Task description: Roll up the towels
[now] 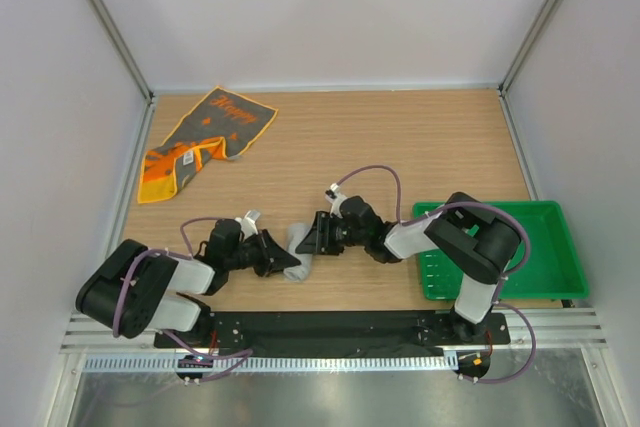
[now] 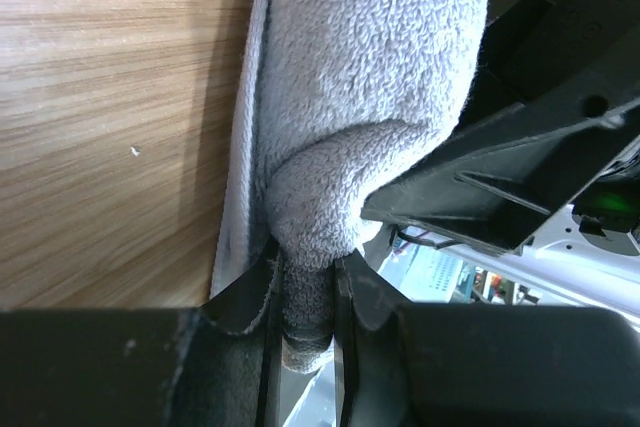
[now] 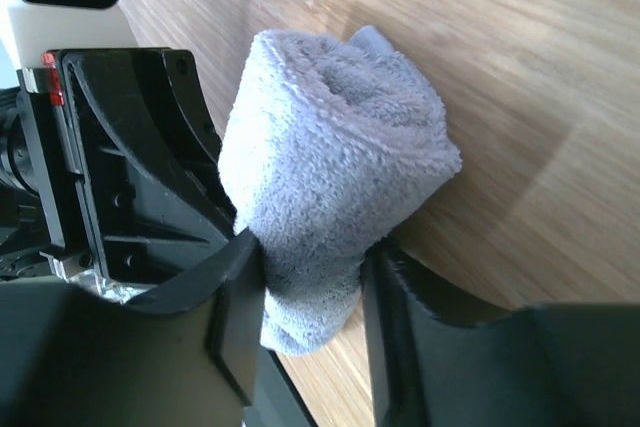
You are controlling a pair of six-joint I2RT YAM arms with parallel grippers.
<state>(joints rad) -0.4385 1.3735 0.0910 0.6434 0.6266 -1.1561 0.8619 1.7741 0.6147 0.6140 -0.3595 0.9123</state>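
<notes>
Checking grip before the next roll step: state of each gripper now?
left gripper: closed, pinching one end of the light grey towel.
right gripper: closing on the same towel's rolled body, fingers touching both sides.

From above, the left gripper (image 1: 277, 259) and right gripper (image 1: 312, 237) hide part of the grey towel (image 1: 298, 269); the right arm (image 1: 475, 242) covers the tray's (image 1: 548, 247) left edge.
</notes>
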